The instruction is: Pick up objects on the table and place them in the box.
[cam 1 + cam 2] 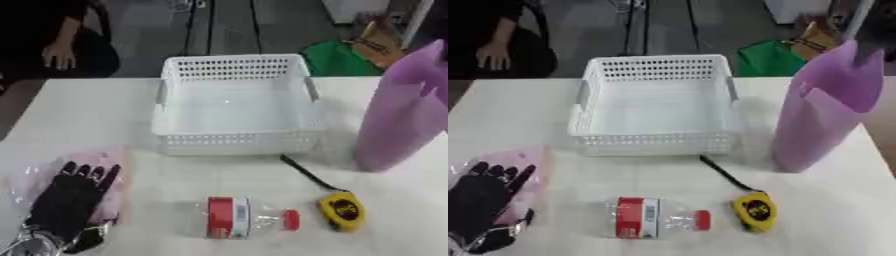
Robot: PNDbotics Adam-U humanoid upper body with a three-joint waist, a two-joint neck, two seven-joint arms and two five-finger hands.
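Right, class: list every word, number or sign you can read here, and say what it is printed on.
No text can be read.
Clear plastic bottle with red cap: its red and white label is blurred.
Yellow tape measure: its dark round face is blurred.
White perforated plastic basket: no text shows.

Grey floor (pixel 236 30) beyond the white table (pixel 87 115) — green bag (pixel 337 60), cardboard box (pixel 381 42) there.
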